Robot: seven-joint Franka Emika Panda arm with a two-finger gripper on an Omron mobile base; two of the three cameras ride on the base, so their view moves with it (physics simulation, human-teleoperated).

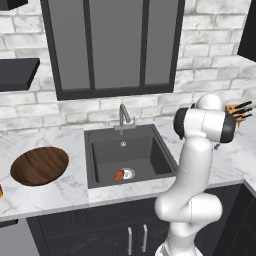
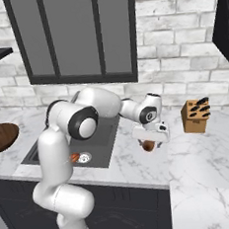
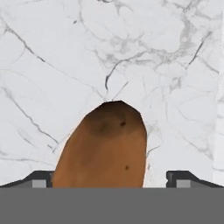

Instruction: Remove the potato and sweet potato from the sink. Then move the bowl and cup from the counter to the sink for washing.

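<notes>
One vegetable is out: the gripper [image 2: 148, 144], jaws wide, frees the potato [image 3: 103, 146] on the counter [image 2: 199, 153]; next comes the sweet potato [image 1: 118, 175] at centre frame in the sink [image 1: 107, 155].

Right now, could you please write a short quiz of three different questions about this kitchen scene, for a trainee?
1. True or false: the potato lies on the counter, between the open fingers of the gripper.
2. Which thing remains in the sink? A) the cup B) the sweet potato C) the bowl
3. Fill in: the bowl rests on the counter to the ____ of the sink in the left base view.

Key: 1 true; 2 B; 3 left.
</notes>
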